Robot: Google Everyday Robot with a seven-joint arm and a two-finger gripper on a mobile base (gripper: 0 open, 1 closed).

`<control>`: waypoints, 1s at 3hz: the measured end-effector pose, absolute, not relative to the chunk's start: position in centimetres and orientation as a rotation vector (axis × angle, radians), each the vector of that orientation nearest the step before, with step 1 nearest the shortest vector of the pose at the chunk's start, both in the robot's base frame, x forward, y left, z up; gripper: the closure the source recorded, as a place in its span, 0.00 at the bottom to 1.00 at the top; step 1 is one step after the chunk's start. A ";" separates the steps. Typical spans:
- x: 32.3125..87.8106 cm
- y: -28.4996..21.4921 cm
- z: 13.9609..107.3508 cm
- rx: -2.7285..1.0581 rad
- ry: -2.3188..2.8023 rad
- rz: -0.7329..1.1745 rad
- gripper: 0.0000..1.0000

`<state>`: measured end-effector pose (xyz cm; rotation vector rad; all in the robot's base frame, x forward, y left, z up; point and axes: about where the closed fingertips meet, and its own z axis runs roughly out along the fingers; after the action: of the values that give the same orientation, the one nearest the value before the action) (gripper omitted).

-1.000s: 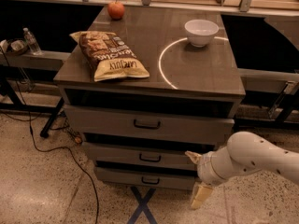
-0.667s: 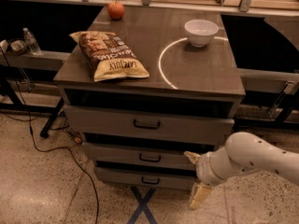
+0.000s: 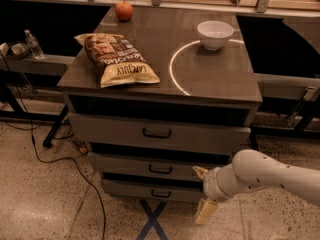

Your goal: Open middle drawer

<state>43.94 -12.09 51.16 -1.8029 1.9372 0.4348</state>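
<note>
The middle drawer (image 3: 125, 164) is the second of three grey drawers in the cabinet, shut, with a small black bar handle (image 3: 160, 169). My gripper (image 3: 202, 192) is at the end of the white arm (image 3: 260, 174), low at the cabinet's right front. It is open, with one fingertip (image 3: 199, 171) level with the middle drawer's right end and the other (image 3: 206, 213) lower, near the floor. It holds nothing and stands to the right of the handle, apart from it.
The top drawer (image 3: 110, 129) and bottom drawer (image 3: 125, 189) are shut. On the cabinet top (image 3: 220, 74) lie a chip bag (image 3: 117, 59), an apple (image 3: 124, 10) and a white bowl (image 3: 215, 34). A black cable (image 3: 65, 164) runs over the floor at left; blue tape (image 3: 152, 221) marks the floor.
My gripper has shifted slightly left and down toward the drawer fronts. The drawers have not moved.
</note>
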 end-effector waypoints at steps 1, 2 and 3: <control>45.0 -11.8 49.2 -1.759 1.938 0.428 0.00; 46.9 -12.2 47.7 -1.701 1.930 0.395 0.00; 50.3 -12.8 46.0 -1.636 1.908 0.336 0.00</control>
<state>50.31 -12.77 45.99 -1.6362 1.9081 0.3364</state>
